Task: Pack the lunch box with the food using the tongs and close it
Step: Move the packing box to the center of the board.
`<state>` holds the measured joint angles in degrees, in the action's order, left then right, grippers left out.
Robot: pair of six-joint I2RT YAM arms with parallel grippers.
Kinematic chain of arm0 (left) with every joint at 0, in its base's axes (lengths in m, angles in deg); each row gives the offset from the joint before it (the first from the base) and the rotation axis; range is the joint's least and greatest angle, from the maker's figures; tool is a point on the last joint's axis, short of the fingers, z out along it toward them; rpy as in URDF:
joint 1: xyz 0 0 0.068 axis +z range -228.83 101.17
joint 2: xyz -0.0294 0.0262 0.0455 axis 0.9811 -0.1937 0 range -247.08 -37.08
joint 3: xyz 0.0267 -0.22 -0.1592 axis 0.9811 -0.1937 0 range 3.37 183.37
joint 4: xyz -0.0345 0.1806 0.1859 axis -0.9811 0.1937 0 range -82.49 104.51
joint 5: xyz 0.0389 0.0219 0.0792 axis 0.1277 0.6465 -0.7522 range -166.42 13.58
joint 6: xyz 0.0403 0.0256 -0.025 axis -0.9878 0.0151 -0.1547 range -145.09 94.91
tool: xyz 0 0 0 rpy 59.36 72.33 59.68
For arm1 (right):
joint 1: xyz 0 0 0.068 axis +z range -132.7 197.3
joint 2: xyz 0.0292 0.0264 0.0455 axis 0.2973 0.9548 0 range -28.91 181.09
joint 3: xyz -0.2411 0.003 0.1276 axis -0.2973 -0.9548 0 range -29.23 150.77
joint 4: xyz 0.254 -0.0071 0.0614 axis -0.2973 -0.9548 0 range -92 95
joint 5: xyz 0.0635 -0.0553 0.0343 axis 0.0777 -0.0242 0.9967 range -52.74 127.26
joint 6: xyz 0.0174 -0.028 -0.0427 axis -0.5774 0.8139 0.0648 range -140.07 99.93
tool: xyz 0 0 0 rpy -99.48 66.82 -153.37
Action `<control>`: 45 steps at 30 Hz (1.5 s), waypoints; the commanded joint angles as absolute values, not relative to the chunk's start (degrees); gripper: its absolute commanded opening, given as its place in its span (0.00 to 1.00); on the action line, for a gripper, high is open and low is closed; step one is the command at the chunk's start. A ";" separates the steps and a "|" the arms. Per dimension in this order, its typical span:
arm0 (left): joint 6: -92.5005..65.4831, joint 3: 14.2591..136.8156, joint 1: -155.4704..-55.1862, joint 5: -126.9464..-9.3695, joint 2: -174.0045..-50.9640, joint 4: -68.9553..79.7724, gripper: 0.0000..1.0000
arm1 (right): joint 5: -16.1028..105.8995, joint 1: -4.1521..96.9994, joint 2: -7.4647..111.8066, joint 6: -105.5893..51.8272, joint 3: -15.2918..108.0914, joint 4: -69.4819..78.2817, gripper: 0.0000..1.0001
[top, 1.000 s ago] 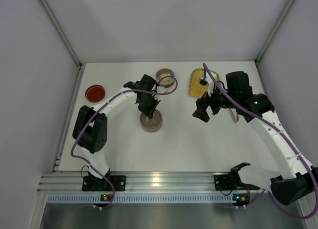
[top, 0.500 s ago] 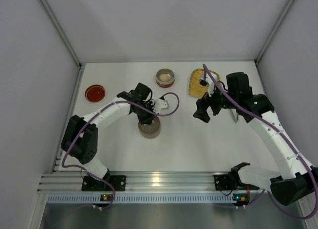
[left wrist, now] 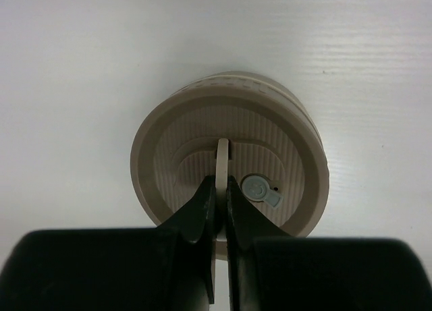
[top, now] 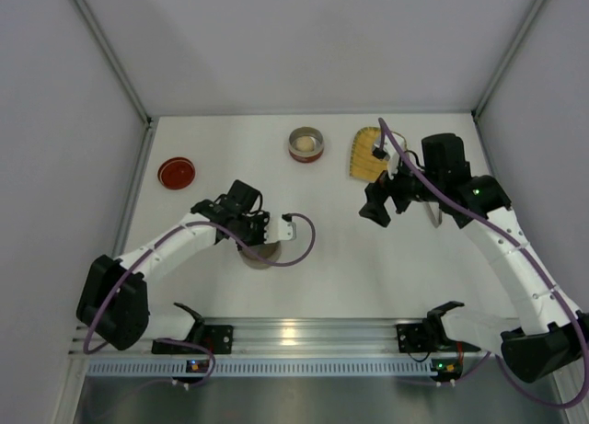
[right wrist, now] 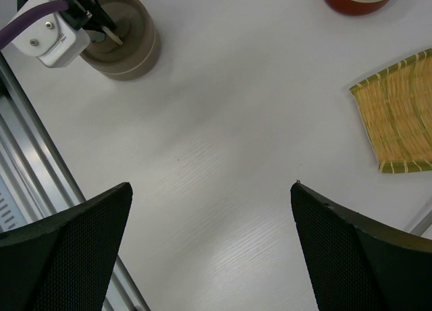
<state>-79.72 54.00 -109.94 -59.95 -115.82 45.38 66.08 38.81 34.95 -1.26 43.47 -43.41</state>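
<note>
We're seeing the L claw (left wrist: 217, 189) pinched together on the thin upright tab (left wrist: 223, 156) at the centre of the beige ribbed lid (left wrist: 283, 142), w/ both fingers pressing on the tab's lower part. The lid is sitting on top of the round beige lunch box (top: 265, 258), which is showing near the front of the white surface (top: 340, 277), left of centre. From the top view the L arm is covering much of it, and we can't tell if the box is resting on the surface or lifted off it.

The R claw (right wrist: 210, 186) is hanging over bare surface w/ its 2 fingers (right wrist: 67, 250) spread wide apart, gripping nothing.

We're finding 1 piece of the food, a whitish lump (top: 305, 143), lying inside a small red-walled tin (top: 306, 156) at the back, approx. centre. Near the tin, to its right, a yellow woven tray (top: 362, 165) is lying, partly under the R arm's cable. A slim grey strip, prob. the tongs (top: 434, 215), is showing beside the R arm, mostly hidden. A red disc (top: 176, 173) is lying well apart at the back left.
</note>
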 commanded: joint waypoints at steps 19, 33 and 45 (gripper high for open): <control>-87.32 51.44 -109.59 -60.69 -125.05 75.63 0.12 | 68.90 37.78 34.64 -1.43 45.12 -41.67 0.99; -85.91 67.16 -109.50 -56.82 -128.31 81.25 0.45 | 69.69 37.69 33.93 -1.61 44.07 -41.32 0.99; -82.75 74.56 -109.42 -58.13 -127.52 78.54 0.53 | 70.13 37.69 33.58 -1.70 43.72 -41.23 0.99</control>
<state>-83.54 71.90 -109.66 -58.49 -127.73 77.77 68.63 38.49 34.95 -1.28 43.52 -43.41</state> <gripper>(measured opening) 0.527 0.993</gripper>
